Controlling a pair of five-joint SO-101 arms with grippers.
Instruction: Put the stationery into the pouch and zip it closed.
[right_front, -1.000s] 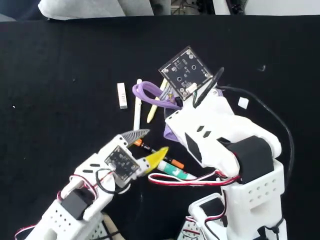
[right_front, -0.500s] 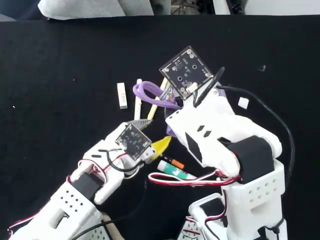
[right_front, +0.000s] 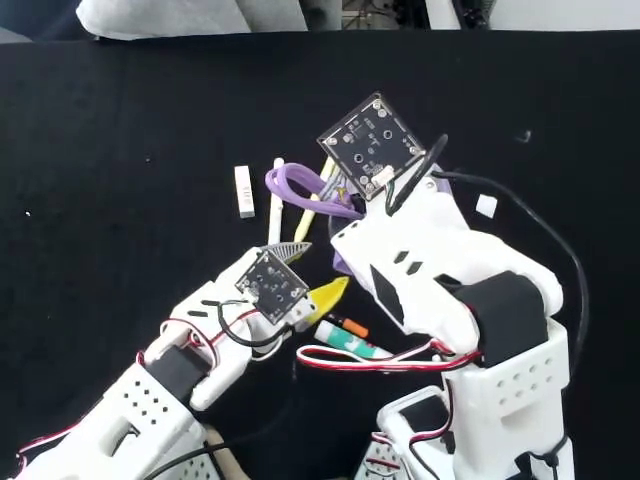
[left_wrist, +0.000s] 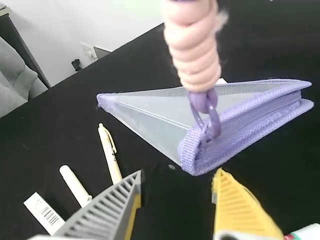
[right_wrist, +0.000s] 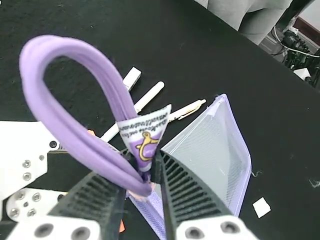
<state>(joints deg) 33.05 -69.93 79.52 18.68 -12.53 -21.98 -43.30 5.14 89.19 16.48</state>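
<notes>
Two end effectors: the right end effector (right_wrist: 143, 165) is clamped on the pouch's purple strap (right_wrist: 65, 100). The left end effector (left_wrist: 178, 175) has its fingers apart and grips nothing, its tips just short of the pouch's near corner.
Pouch: the lilac mesh pouch (left_wrist: 165, 117) hangs tilted from the strap near the middle of the bench (right_front: 120, 120), under the right arm.
Reason for the hold: lifting by the strap probably raises the zip edge and turns it toward the left arm, so that arm can work on it.
Zip: it looks shut along the edge facing the left wrist camera, though the angle is poor and it may be open further round.
Stationery: all of it lies outside the pouch. A white pen (left_wrist: 75, 185), a cream pen (left_wrist: 110, 152) and an eraser (left_wrist: 44, 214) lie just left of the pouch. An orange marker (right_front: 345, 325) and a green-and-white tube (right_front: 350, 343) lie nearer the arm bases.
Tight spots: the marker, the tube and a red cable (right_front: 370, 360) crowd the gap between the two arms, close to the yellow finger.
Open room: broad bare bench lies to the left and on the far side, the easier way in for the left arm.
</notes>
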